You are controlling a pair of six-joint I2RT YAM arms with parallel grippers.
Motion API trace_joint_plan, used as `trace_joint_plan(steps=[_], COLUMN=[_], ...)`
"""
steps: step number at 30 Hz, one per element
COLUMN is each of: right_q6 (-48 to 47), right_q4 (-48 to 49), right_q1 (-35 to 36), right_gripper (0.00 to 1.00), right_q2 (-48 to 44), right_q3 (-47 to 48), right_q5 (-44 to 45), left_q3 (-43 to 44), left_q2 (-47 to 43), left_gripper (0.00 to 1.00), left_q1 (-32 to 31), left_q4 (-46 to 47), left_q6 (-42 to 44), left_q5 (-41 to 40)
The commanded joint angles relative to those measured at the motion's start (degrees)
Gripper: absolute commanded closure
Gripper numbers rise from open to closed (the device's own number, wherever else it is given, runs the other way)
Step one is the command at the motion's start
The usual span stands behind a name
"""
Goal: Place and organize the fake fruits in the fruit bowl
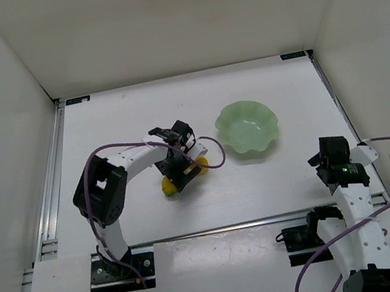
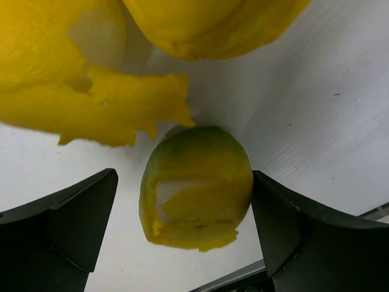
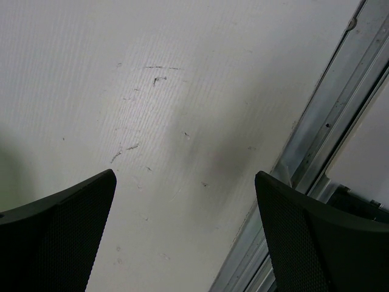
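The fruit bowl (image 1: 248,127), pale green with a wavy rim, sits empty right of centre. My left gripper (image 1: 181,168) hangs low over the fake fruits left of the bowl. Yellow shows on either side of it: one fruit (image 1: 167,186) and another (image 1: 201,163). In the left wrist view, a yellow-green fruit (image 2: 196,185) lies on the table between the open jaws of my left gripper (image 2: 184,182), close to the right finger, with a gap on the left. Two more yellow fruits (image 2: 55,67) (image 2: 206,24) lie beyond it. My right gripper (image 1: 330,161) (image 3: 185,179) is open and empty.
White walls close in the table at the back and both sides. A metal rail (image 3: 316,146) runs along the table's right edge beside my right gripper. Purple cables (image 1: 212,159) loop from both arms, one of them lying near the fruits.
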Motion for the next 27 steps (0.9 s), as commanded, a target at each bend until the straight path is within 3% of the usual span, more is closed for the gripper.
trace_joint_plan(steps=[1, 3, 6, 7, 12, 14, 19, 21, 24, 27], right_q6=[-1.5, -1.5, -1.5, -2.0, -2.7, -3.2, -4.2, -4.8, -5.5, -6.2], right_q4=[0.1, 0.1, 0.6, 0.6, 3.2, 4.1, 6.0, 6.5, 7.2, 7.2], right_q1=[0.0, 0.0, 0.0, 0.0, 0.0, 0.0, 0.0, 0.0, 0.0, 0.0], right_gripper=[0.01, 0.01, 0.01, 0.01, 0.01, 0.01, 0.01, 0.01, 0.01, 0.01], right_q2=[-0.8, -0.3, 1.0, 1.7, 2.8, 3.9, 5.8, 6.6, 8.3, 9.6], right_q3=[1.3, 1.3, 1.9, 2.4, 3.5, 3.5, 3.5, 3.5, 4.1, 5.2], right_q5=[1.4, 1.4, 1.4, 1.4, 0.2, -0.9, -1.9, -2.0, -2.0, -2.0], left_q3=[0.5, 1.2, 2.5, 3.6, 10.5, 17.5, 39.4, 47.9, 46.7, 56.2], left_q2=[0.6, 1.7, 1.1, 1.1, 0.0, 0.0, 7.6, 10.7, 13.0, 19.6], left_gripper=[0.01, 0.02, 0.20, 0.31, 0.49, 0.54, 0.54, 0.47, 0.47, 0.44], left_q1=[-0.2, -0.2, -0.2, -0.2, -0.2, -0.8, -4.9, -7.3, -9.4, -11.5], left_q4=[0.9, 0.9, -1.4, -2.1, -12.8, -15.9, -20.5, -13.9, 4.7, 7.7], left_q6=[0.0, -0.5, -1.0, -1.0, -0.4, 0.3, 1.6, 1.6, 0.5, 1.0], left_q5=[-0.9, -1.6, -0.7, -0.1, -0.1, -0.6, -6.1, -11.8, -18.0, -16.9])
